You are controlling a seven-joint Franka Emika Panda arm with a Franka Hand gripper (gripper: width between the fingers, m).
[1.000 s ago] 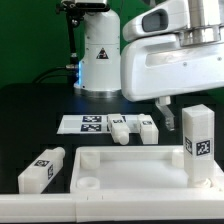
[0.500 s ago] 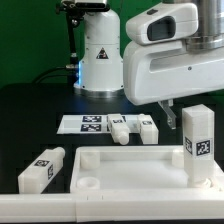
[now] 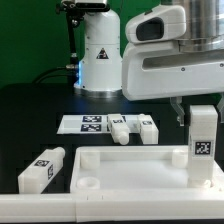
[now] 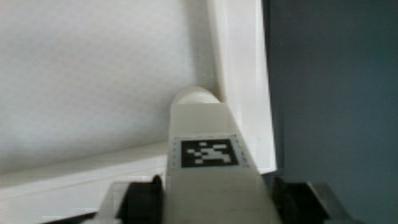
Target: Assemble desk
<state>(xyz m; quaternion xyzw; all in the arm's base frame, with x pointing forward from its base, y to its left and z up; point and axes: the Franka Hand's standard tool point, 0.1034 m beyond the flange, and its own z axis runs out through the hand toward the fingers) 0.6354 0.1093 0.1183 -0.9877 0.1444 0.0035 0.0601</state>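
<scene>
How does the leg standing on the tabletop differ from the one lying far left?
The upright leg stands on end on the tabletop; the lying leg rests flat on the black table. The upright leg's tag faces the camera; the lying leg's faces up. Both are white.

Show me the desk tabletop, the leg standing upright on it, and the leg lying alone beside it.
tabletop (image 3: pixel 130 153): exterior view, on its far rim.
upright leg (image 3: pixel 203 120): exterior view, on the face above its tag.
lying leg (image 3: pixel 42 166): exterior view, on its middle.
</scene>
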